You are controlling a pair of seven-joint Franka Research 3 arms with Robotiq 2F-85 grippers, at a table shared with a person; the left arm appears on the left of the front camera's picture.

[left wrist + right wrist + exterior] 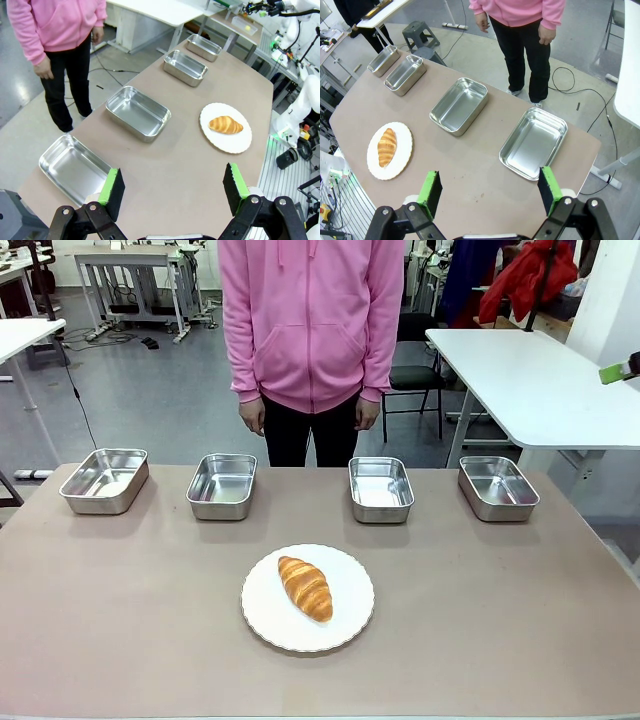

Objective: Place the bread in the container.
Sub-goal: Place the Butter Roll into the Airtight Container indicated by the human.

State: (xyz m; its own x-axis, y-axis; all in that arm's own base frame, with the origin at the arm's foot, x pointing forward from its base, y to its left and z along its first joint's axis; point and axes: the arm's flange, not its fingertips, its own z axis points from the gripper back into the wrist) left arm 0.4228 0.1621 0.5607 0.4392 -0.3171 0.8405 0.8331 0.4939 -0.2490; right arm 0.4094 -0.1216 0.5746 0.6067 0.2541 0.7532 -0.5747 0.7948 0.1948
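Front view: bread [305,587] lies on a white plate [262,625], with four look-alike containers [381,516] ranged toward 12 o'clock. It is probably light, soft and flaky, so grasp it gently across the thick middle. Left gripper [173,192] and right gripper [490,195] gape wide, empty.

- Left gripper [173,192]: black linkage, silver pivot screws, green pads [107,186] at 9 and 3 o'clock.
- Right gripper [489,192]: same build.
- Person [311,330]: pink hoodie, black trousers.

Bread [305,587] on plate [265,618], 4 pans [222,485] in row behind, person [312,330] beyond.
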